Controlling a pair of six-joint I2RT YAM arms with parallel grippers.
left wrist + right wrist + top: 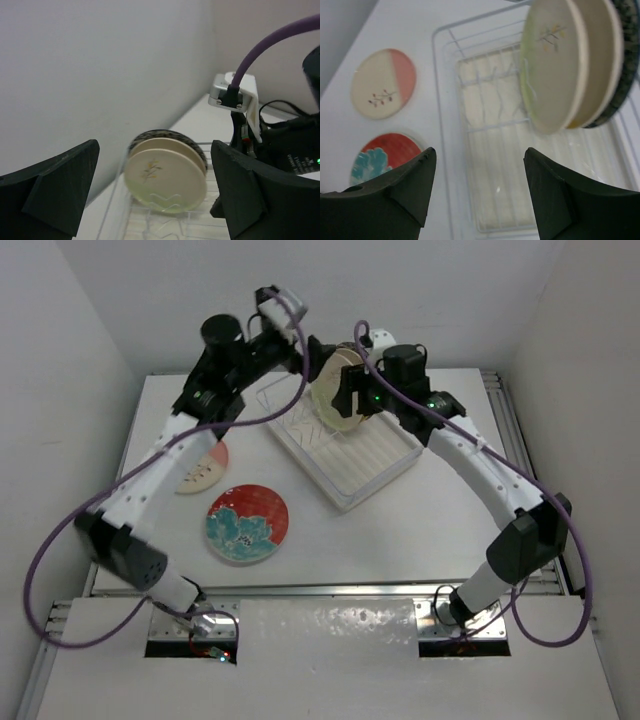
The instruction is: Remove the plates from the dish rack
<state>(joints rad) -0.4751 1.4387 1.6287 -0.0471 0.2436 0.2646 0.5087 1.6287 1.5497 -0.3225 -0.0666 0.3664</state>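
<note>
Black fingers of your left claw (154, 167) stand wide apart with nothing between them, and your right claw (479, 165) gapes empty too. Both face three plates upright at the far end of the white wire dish rack (365, 460): a sprig-painted cream plate (552, 65), a second cream plate (600, 55) and a dark-backed plate (626, 75). Left of the rack, a pink-and-cream plate (383, 83) and a red-and-teal floral plate (385, 155) lie flat on the tabletop (400, 540).

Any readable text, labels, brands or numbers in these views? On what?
None can be read in any view.
The front plate in the dish rack bears only a twig drawing, no letters.
The half-pink plate bears a twig, the red plate a teal flower; no words.
</note>
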